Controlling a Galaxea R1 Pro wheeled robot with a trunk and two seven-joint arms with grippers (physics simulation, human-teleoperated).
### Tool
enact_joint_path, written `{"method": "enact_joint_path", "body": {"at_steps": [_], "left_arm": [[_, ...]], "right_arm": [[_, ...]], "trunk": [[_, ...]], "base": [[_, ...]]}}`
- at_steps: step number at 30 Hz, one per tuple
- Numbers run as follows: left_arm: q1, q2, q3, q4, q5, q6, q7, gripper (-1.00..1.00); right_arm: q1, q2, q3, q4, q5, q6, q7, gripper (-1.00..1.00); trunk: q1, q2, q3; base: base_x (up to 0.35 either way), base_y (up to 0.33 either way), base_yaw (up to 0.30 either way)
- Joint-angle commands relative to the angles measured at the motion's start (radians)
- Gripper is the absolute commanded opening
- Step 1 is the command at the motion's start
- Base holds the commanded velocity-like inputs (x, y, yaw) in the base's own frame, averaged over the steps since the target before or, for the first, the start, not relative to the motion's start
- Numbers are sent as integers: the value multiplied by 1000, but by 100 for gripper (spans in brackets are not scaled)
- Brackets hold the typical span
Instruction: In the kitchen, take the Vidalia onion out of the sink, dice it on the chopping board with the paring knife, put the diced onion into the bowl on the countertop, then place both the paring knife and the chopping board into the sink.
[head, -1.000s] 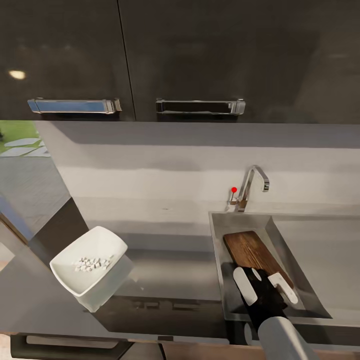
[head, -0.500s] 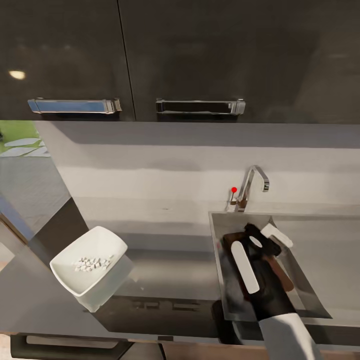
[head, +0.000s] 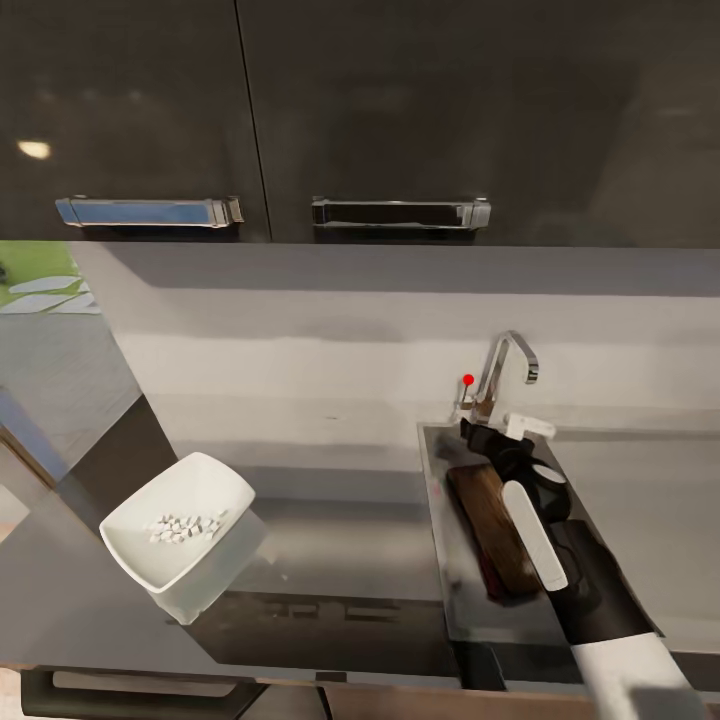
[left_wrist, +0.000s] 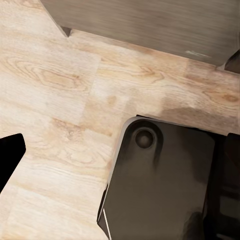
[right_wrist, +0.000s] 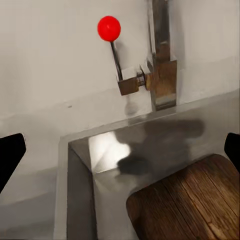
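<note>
The chopping board (head: 492, 525) lies in the sink (head: 440, 560); the right hand (head: 520, 450) hovers over it near the tap (head: 505, 370), fingers spread, empty. Diced onion lies in the bowl (head: 180, 535), left of the sink. The job looks nearly done, pending the unseen knife.

Two dark glossy upper cabinet doors (head: 400, 100) span the top of the head view, each carrying a horizontal metal handle: one with a bluish sheen (head: 148, 211) and one darker (head: 400, 212). Below them runs a pale grey backsplash wall (head: 300, 350). At the far side a patch of green outdoor ground (head: 30, 262) shows. The left wrist view shows a light wooden floor (left_wrist: 50, 100).
</note>
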Motion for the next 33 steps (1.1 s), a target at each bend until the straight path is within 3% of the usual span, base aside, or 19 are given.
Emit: {"method": "enact_joint_path", "body": {"at_steps": [1, 19, 24, 28, 31, 33], "left_arm": [[0, 2, -8, -2, 5, -3, 10, 100], [0, 2, -8, -3, 5, -3, 10, 100], [0, 2, -8, -2, 5, -2, 10, 100], [0, 2, -8, -1, 5, -2, 10, 100], [0, 2, -8, -1, 5, -2, 10, 100], [0, 2, -8, -1, 5, -1, 10, 100]], "right_arm": [[-1, -6, 3, -2, -10, 4, -2, 100], [1, -11, 7, -1, -6, 1, 7, 100], [28, -11, 8, -2, -1, -14, 9, 100], [62, -11, 16, -4, 43, -76, 11, 100], [110, -11, 78, -7, 94, -185, 10, 100], [139, -12, 103, -16, 104, -240, 10, 100]], "trunk": [[1, -2, -2], [1, -2, -2], [1, -2, -2], [1, -2, -2], [1, -2, -2], [1, -2, -2]], "base": [[-57, 0, 0], [-316, 0, 0], [-344, 0, 0], [-344, 0, 0], [-344, 0, 0], [-344, 0, 0]]}}
